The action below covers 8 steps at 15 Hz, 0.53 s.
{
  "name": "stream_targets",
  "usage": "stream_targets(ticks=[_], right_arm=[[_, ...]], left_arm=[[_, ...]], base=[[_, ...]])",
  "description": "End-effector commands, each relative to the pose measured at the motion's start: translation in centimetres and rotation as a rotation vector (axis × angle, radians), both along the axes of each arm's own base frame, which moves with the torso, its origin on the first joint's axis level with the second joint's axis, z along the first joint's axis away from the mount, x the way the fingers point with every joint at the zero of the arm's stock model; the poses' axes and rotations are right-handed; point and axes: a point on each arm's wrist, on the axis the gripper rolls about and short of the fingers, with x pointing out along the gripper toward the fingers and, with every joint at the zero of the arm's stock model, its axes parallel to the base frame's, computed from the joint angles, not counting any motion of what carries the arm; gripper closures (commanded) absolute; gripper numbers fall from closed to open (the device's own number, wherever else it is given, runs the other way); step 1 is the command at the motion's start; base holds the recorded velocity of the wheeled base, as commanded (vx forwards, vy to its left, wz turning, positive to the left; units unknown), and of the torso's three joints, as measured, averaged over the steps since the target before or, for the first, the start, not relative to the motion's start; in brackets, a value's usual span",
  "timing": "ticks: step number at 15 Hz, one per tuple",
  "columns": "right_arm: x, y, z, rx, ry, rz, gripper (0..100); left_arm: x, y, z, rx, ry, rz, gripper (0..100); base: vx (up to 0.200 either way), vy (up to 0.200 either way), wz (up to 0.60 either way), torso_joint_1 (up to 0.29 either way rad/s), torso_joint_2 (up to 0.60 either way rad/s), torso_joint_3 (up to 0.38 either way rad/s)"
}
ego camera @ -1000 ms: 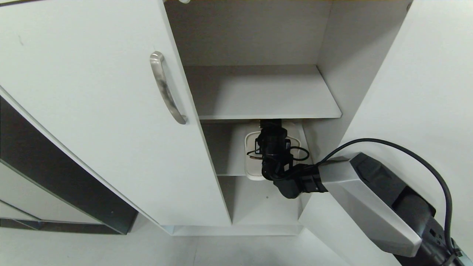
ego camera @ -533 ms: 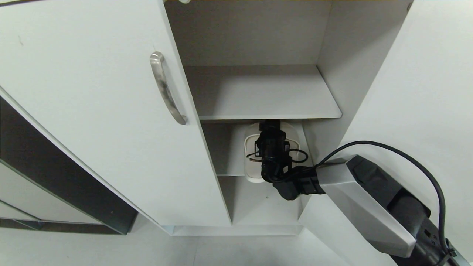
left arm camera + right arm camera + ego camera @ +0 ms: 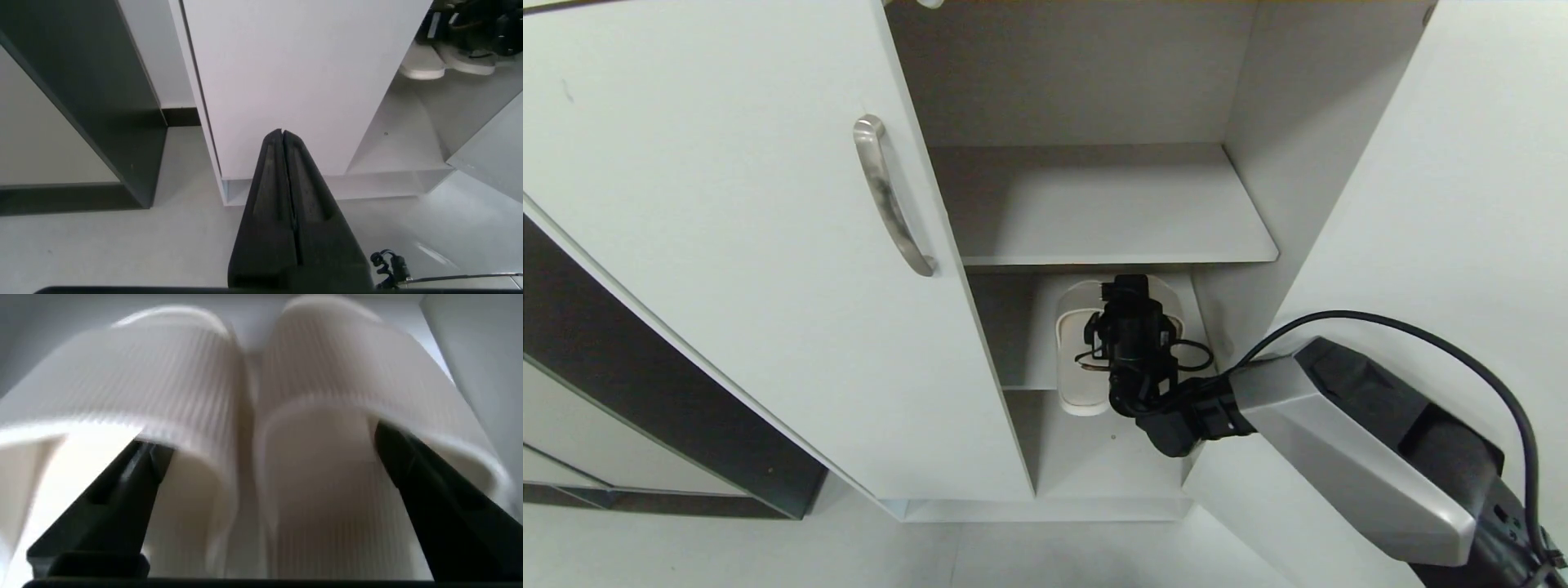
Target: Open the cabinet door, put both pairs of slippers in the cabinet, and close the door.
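Observation:
A pair of cream ribbed slippers lies side by side on the cabinet's lower shelf. In the head view the slippers stick out a little past that shelf's front edge. My right gripper is inside the cabinet over them, open; in the right wrist view its black fingers stand wide apart, one at each slipper's strap. My left gripper hangs low in front of the closed left door, shut with nothing in it.
The left door carries a metal handle. The right door is swung open beside my right arm. A bare upper shelf sits above the slippers. Dark furniture stands left of the cabinet, with grey floor below.
My right gripper has drawn back a little toward the cabinet's front. The slippers have slid forward with it, so their near end now overhangs the shelf edge more.

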Motion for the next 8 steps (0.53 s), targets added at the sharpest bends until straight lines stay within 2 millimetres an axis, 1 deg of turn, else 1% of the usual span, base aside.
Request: stream_targets(ticks=[1, 2, 3, 4, 5, 6, 8], right_arm=[[-4.1, -0.8, 3.1, 0.017, -0.021, 0.035, 0], [-5.2, -1.0, 3.2, 0.018, -0.021, 0.048, 0], [-7.9, -1.5, 3.0, 0.013, -0.015, 0.081, 0], [-8.7, -1.6, 3.0, 0.013, -0.015, 0.091, 0], [-10.9, -2.1, 2.3, 0.014, -0.016, 0.111, 0], [-11.9, -2.4, 2.0, 0.019, -0.023, 0.1, 0], [-13.3, -3.1, 1.5, 0.026, -0.03, 0.098, 0]], left_arm=[[0.0, 0.0, 0.0, 0.0, -0.001, 0.002, 100], [0.0, 0.0, 0.0, -0.002, -0.001, 0.002, 100], [0.0, 0.0, 0.0, 0.0, -0.001, 0.002, 100], [0.0, 0.0, 0.0, 0.0, -0.001, 0.002, 100], [0.0, 0.0, 0.0, 0.0, -0.001, 0.002, 100], [0.0, 0.0, 0.0, 0.0, -0.001, 0.002, 100], [0.0, 0.0, 0.0, 0.0, -0.001, 0.002, 100]], base=[[0.0, 0.0, 0.0, 0.0, 0.0, 0.0], [0.0, 0.0, 0.0, 0.0, 0.0, 0.0], [0.0, 0.0, 0.0, 0.0, 0.0, 0.0], [0.0, 0.0, 0.0, 0.0, 0.0, 0.0], [0.0, 0.0, 0.0, 0.0, 0.0, 0.0], [0.0, 0.0, 0.0, 0.0, 0.0, 0.0], [0.0, 0.0, 0.0, 0.0, 0.0, 0.0]])
